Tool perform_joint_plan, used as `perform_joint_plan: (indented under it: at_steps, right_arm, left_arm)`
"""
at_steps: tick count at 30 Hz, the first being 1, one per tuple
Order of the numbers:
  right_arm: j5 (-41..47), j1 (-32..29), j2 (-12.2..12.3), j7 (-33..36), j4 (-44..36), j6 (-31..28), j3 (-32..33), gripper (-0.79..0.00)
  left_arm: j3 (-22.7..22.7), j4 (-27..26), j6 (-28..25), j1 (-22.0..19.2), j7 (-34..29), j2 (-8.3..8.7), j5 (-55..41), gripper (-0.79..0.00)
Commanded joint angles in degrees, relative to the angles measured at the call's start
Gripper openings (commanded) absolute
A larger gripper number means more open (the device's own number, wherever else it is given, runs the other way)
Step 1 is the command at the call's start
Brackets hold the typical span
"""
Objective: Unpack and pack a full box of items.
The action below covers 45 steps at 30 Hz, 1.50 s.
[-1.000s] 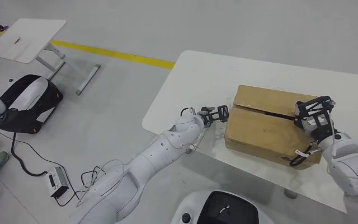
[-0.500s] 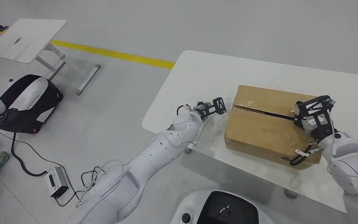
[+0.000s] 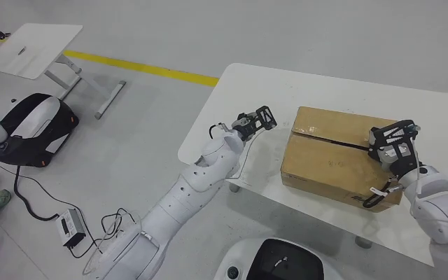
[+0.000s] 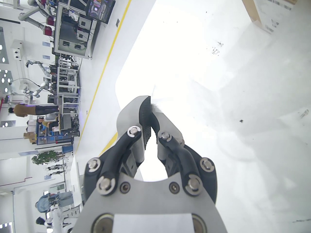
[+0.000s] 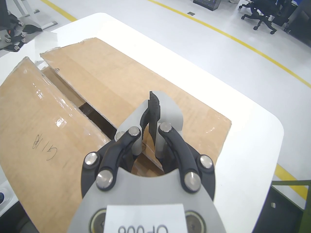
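One box (image 3: pixel 329 166), right fingers (image 5: pixel 152 112) pressed together above its seam (image 3: pixel 329 139), left fingers (image 4: pixel 145 120) together nearby.

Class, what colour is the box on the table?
The box is plain brown cardboard, seen best in the right wrist view.

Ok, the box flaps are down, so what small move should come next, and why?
Probably keep the right gripper where it is and bring the left one over to the box's left end to press the flaps shut: the box is closed, the dark gap runs between its two flaps, and the shut right gripper hangs over it.
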Motion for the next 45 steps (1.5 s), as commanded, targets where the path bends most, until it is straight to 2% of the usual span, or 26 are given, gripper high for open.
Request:
perform_joint_plan:
  at_steps: [1, 9, 15, 20, 26, 35, 45]
  right_arm:
    - [0.1, -0.1, 0.0, 0.0, -0.1, 0.0, 0.1, -0.785]
    - [0.4, -0.8, -0.1, -0.1, -0.6, -0.1, 0.8, -0.785]
    - [2.0, -1.5, -0.2, -0.1, -1.2, -0.9, 1.4, -0.785]
    - [3.4, -1.9, -0.2, 0.9, -1.4, -2.3, 1.6, -0.785]
    - [6.2, -1.3, -0.2, 4.2, -0.3, -5.2, 1.4, -0.785]
    - [8.7, -0.4, -0.4, 4.5, 1.7, -5.5, 1.6, -0.785]
    - [10.9, 0.8, -0.4, 5.2, 3.8, -7.0, 1.5, -0.785]
  left_arm:
    - [-1.4, -2.6, -1.0, 1.3, 0.1, 0.37, 0.2, -0.785]
    - [-5.4, -10.0, -3.3, 4.2, -0.2, 1.09, 0.2, -0.785]
    - [-7.3, -15.1, -3.8, 3.6, -0.8, 1.18, 0.1, -0.785]
    - [-6.6, -18.5, -3.8, 2.4, -0.8, 0.96, 1.5, -0.785]
    - [-4.3, -19.7, -3.3, 0.6, -0.6, 0.35, 2.9, -0.785]
    - [-1.3, -18.6, -3.7, -2.5, -0.4, -0.72, 2.3, -0.785]
    - [-1.3, -19.4, -5.5, -2.2, 0.9, -1.20, -0.2, -0.785]
